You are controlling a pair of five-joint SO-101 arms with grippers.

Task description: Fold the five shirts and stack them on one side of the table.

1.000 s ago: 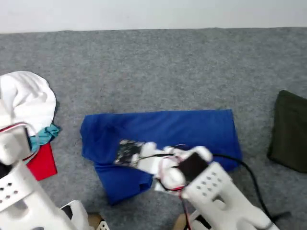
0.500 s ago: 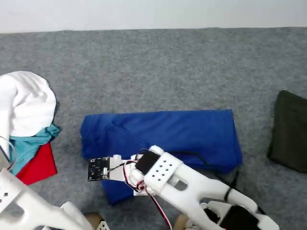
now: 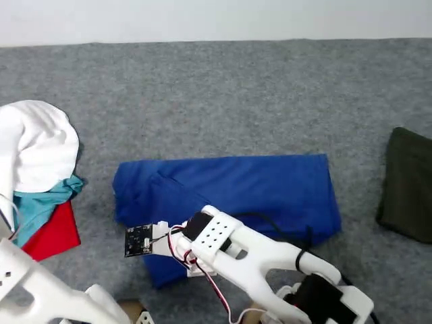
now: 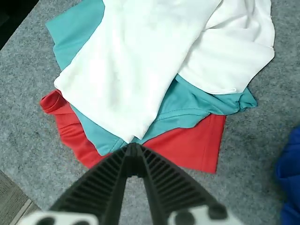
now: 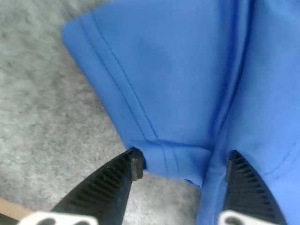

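A partly folded blue shirt (image 3: pixel 256 185) lies mid-table. My right arm (image 3: pixel 223 239) stretches over its front left corner. In the right wrist view my right gripper (image 5: pixel 185 164) is open, one finger on each side of the blue shirt's (image 5: pixel 187 70) stitched hem corner. At the table's left edge a white shirt (image 3: pixel 40 145) is heaped on a teal shirt (image 3: pixel 40 202) and a red shirt (image 3: pixel 57 233). My left gripper (image 4: pixel 133 151) is shut and empty, hovering over the red shirt (image 4: pixel 187 147) below the white shirt (image 4: pixel 140 61) and teal shirt (image 4: pixel 187 112).
A folded dark green shirt (image 3: pixel 408 185) lies at the right edge. The grey felt table (image 3: pixel 236 94) runs to a white wall at the back. My left arm (image 3: pixel 20 283) stands at the front left corner.
My right arm has swung left across the blue shirt to its front left corner. My left arm has drawn back toward the front, uncovering the teal and red shirts.
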